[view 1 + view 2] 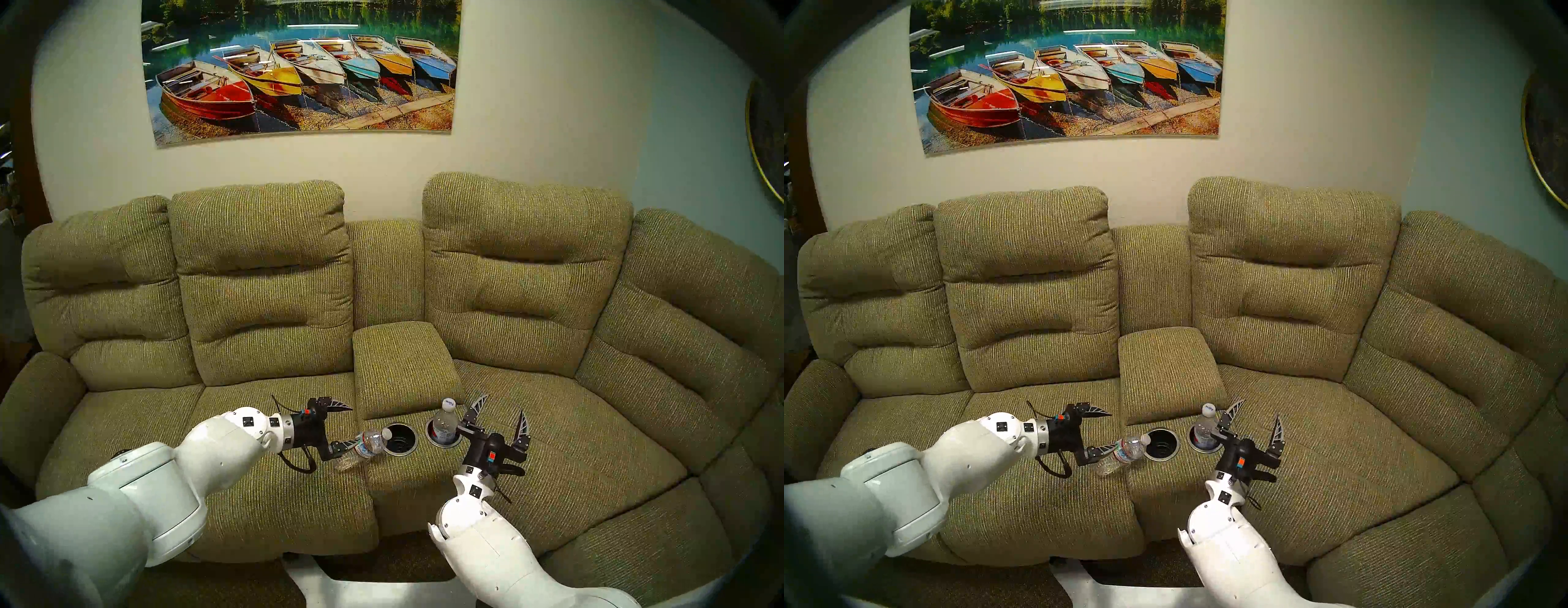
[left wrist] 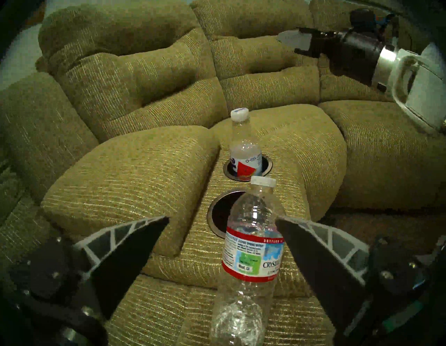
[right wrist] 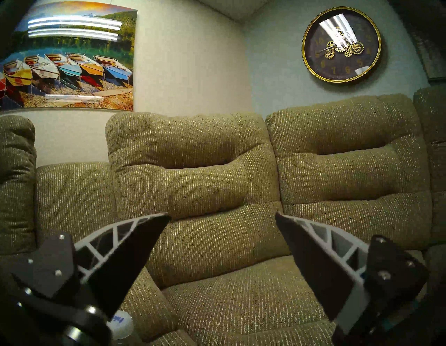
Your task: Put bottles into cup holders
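Your left claw (image 2: 222, 219) stands wide apart beside a clear bottle (image 2: 251, 246) that lies on the olive sofa (image 1: 551, 424) seat, its white cap leaning toward the console; one finger (image 2: 311, 244) sits right against the label, and you cannot tell whether it actually touches. On that label you can read "CRYST" in blue beneath a red band, with a green patch beside it; the smaller print is too blurred to make out. Just past the cap lies the near cup holder (image 2: 217, 227), a silver-rimmed well with a dark inside, empty. The far cup holder (image 2: 268, 166) already holds the second bottle (image 2: 243, 145), standing upright, its label showing a red shape and blue marks you cannot read. Your right claw (image 1: 500, 418) is also wide and holds nothing, raised beside that standing bottle and pointing toward the sofa back. On the wall hang a boat picture (image 1: 301, 63) and a round clock (image 3: 341, 46) with gold gears.
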Motion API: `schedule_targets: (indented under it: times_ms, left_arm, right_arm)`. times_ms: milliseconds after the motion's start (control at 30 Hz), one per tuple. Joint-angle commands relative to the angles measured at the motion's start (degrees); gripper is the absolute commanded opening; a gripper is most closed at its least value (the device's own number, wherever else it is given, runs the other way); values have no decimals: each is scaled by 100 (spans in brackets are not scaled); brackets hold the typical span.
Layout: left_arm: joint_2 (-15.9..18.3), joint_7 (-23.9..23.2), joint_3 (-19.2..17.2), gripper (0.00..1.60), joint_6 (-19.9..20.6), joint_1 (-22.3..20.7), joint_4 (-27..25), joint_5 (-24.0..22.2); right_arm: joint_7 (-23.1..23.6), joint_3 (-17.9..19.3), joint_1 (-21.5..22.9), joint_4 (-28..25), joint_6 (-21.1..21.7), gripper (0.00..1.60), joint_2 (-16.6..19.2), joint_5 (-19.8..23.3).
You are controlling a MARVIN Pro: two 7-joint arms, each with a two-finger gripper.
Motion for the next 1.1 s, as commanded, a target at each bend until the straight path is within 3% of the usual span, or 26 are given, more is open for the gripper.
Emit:
schedule_targets:
  times_ms: [0,700,1067]
  left_arm:
    - [-452,89,107,160,231,-347,187,134]
    - [-1051,598,560,160,747,-476,726,689]
    - [-1107,850,723,160,918,-342,981,897]
  right_arm:
    - [-85,-19,-38,-265,75,160,-36,-111]
    - [-282,-15,-132,-431,339,160,-46,-269]
    - [-358,-22,-130,-440,438,160,-48,-318]
